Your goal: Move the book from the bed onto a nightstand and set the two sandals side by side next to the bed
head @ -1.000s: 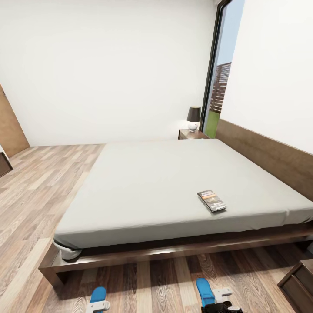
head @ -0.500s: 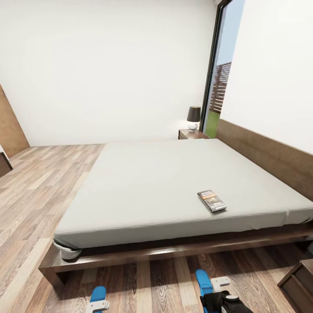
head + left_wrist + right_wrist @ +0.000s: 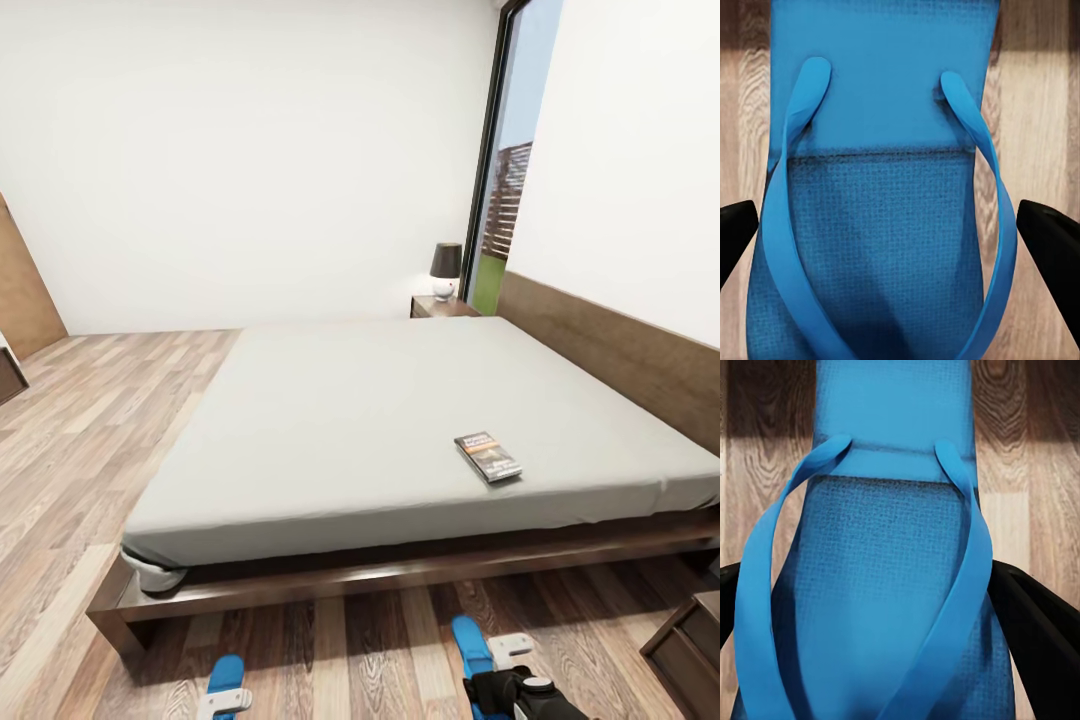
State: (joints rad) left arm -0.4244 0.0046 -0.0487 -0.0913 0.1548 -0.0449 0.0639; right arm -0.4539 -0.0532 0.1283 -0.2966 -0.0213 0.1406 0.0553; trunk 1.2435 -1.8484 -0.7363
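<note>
- The bedroom's wood-plank floor (image 3: pixel 80 440) runs from the white walls to the near edge of the head view; a tall dark-framed window (image 3: pixel 505 170) at the far right shows grass and a slatted fence.
- The bed (image 3: pixel 400 420) — dark frame, headboard along the right, bare grey mattress — takes up the middle of the room.
- One nightstand (image 3: pixel 442 307) stands at the bed's far corner by the window, with a small dark-shaded lamp (image 3: pixel 445 271) on it; the corner of another dark cabinet (image 3: pixel 688 650) shows at the near right.
- The left sandal (image 3: pixel 226 684) is held above the floor in front of the bed's near side; the right sandal (image 3: pixel 470 648) lies well apart from it, further right.
- The book (image 3: pixel 487 457) lies flat on the mattress near its near right edge.
- The left gripper (image 3: pixel 900 232) holds its sandal — the two fingertips (image 3: pixel 735 229) stand against the outer sides of the straps.
- The right gripper (image 3: pixel 896 607) straddles its sandal, dark fingertips (image 3: pixel 1039 619) close against the straps; whether it clamps the sandal I cannot tell.
</note>
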